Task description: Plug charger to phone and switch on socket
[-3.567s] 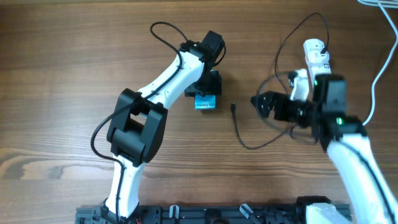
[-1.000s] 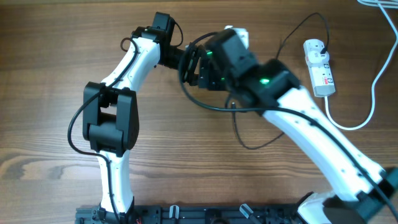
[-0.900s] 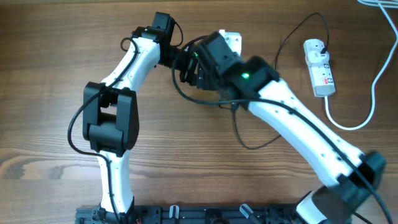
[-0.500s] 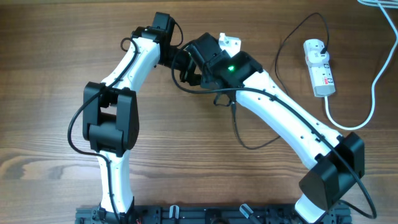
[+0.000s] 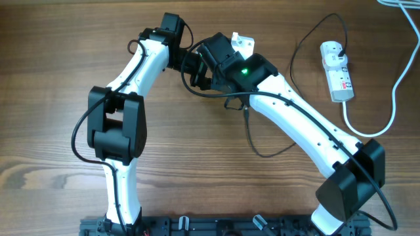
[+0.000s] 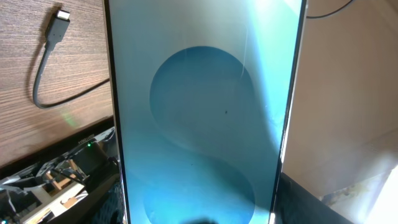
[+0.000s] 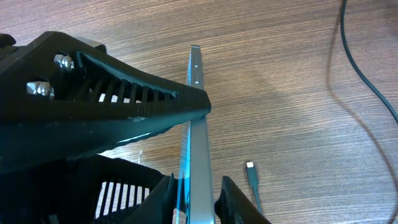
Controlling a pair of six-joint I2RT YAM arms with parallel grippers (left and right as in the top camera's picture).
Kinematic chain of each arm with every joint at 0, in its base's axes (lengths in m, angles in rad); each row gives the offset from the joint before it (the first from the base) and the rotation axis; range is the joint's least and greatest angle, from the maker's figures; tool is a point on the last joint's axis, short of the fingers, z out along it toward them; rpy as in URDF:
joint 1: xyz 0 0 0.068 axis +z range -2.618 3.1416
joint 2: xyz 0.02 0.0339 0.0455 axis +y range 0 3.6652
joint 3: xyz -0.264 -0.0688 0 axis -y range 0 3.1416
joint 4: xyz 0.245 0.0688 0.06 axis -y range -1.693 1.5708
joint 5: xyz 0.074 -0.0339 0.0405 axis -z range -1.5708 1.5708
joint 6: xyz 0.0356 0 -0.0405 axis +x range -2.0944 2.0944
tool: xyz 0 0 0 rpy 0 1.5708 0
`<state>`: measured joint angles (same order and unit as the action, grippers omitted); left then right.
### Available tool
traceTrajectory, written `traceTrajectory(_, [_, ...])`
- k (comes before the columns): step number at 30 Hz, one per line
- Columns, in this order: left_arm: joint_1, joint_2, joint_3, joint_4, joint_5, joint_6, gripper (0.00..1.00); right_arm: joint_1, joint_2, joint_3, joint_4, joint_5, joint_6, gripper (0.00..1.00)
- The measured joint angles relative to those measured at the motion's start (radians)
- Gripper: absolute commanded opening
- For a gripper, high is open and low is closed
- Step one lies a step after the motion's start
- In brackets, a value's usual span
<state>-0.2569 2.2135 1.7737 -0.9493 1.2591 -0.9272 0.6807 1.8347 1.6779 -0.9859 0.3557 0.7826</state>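
Observation:
The phone (image 6: 199,112) fills the left wrist view with its cyan screen, and my left gripper (image 6: 199,214) is shut on its two long edges. In the right wrist view the phone (image 7: 198,124) shows edge-on, held above the table. There my right gripper (image 7: 199,198) is closing on its front and back faces. Overhead, the left gripper (image 5: 189,62) and right gripper (image 5: 205,69) meet and hide the phone. The charger's black tip (image 5: 245,111) lies loose on the table just below them, also visible as the charger tip (image 7: 250,169) and the tip (image 6: 60,15). The socket (image 5: 336,72) lies at the far right.
The thin black cable (image 5: 259,149) loops from the tip down the table and back up to the socket. A thick white cord (image 5: 388,98) runs from the socket toward the right edge. The wooden table (image 5: 52,98) shows bare at the left and front.
My right arm has swung in leftward to the phone, and its jaws are closing onto it. The left arm has lifted the phone, and the charger tip has stayed put.

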Motion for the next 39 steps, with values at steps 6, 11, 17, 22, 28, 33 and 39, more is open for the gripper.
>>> traceTrajectory(6, [0.000,0.000,0.000,0.000,0.000,0.000,0.61,0.000,0.000,0.000,0.003,-0.004,0.002,0.08])
traceTrajectory(11, [0.003,-0.005,0.004,0.002,0.024,-0.004,0.61,-0.001,0.009,-0.001,0.003,-0.021,0.010,0.04])
traceTrajectory(17, [0.002,-0.007,0.004,0.001,0.026,-0.004,0.62,-0.002,0.013,-0.001,0.006,-0.018,0.010,0.04])
traceTrajectory(22, [0.002,-0.007,0.004,0.059,0.002,-0.005,0.69,-0.002,0.013,-0.001,0.015,0.006,0.014,0.04])
traceTrajectory(28, [0.045,-0.007,0.004,0.095,-0.043,-0.051,0.77,-0.052,-0.046,-0.001,0.014,0.047,0.216,0.04])
traceTrajectory(33, [0.067,-0.007,0.004,0.099,-0.050,-0.185,0.77,-0.146,-0.081,-0.001,0.033,-0.029,0.610,0.04])
traceTrajectory(39, [0.065,-0.007,0.004,0.165,-0.024,-0.340,0.55,-0.139,-0.081,-0.001,0.129,-0.271,0.924,0.04])
